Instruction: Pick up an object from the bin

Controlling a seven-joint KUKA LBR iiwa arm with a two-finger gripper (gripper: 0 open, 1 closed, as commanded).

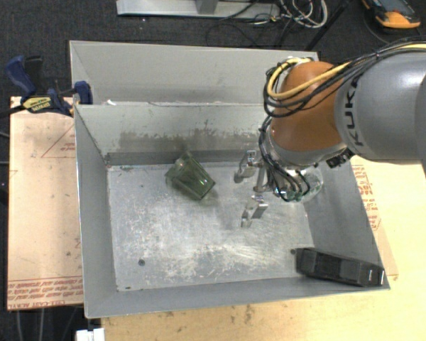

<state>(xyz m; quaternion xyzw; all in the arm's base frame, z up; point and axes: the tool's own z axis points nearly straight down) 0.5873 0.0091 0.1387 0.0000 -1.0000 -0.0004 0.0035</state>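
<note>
My orange wrist cover (305, 119) hides where my gripper (249, 191) joins the arm. Reaching in from the right, its fingers hang spread and empty over bare bin (92, 212) floor, just right of the green cup (190, 177). The cup lies on its side, its long axis running upper left to lower right; I cannot make out its mouth. A black block (339, 267) lies well apart from the cup, lower right.

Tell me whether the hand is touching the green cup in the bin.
Apart. The camera view shows a strip of bare bin floor between the hand and the green cup.
</note>
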